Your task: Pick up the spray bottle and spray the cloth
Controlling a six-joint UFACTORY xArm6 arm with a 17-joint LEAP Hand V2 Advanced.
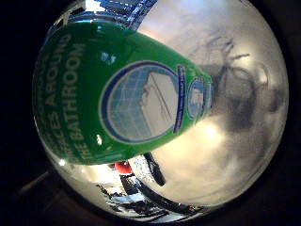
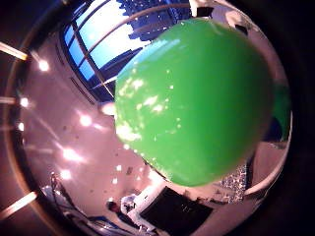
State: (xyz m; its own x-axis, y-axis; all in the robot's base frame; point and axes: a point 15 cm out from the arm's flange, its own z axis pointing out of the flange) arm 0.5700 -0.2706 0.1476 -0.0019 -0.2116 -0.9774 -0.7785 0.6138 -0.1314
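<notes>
Spray bottle: a glossy green plastic bottle with a round blue-and-white label (image 1: 141, 101) fills much of both palm views, so it sits very close against the palm. The little finger side view looks along its labelled body toward a pale surface beyond; the thumb side view shows its rounded green shoulder against the ceiling lights and windows of the room. Whether it stands on a support or is lifted cannot be told. No cloth is visible in either view.

Hand: no part of it shows, so its state, spread or closed round the bottle, cannot be told.

Handling, as a judgement: the bottle's wall looks smooth and shiny, likely slippery, and rigid enough to bear a firm squeeze without harm. Its weight depends on the fill, which is not visible. The narrower neck below the trigger would give the surest hold and keep the trigger within reach; neither neck nor trigger is clearly seen here.
</notes>
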